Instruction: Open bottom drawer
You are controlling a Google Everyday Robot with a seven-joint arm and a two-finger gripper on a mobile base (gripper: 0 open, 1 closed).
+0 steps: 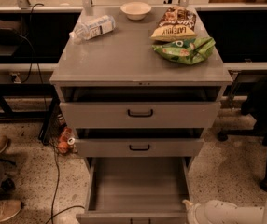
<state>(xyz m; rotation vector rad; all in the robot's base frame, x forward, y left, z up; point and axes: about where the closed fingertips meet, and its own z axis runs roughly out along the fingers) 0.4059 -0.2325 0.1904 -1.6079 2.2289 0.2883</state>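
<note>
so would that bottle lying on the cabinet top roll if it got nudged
Probably: the bottle lies on its side on the flat cabinet top, so a sideways push would likely roll it. It looks clear plastic, probably light. The gripper is low, by the open bottom drawer.

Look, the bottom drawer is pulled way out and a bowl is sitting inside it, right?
Not quite. The bottom drawer is pulled way out, but the bowl sits on the cabinet top, near its back edge, not inside the drawer. The camera view shows this. The gripper is low down, by the drawer's right front corner.
</note>
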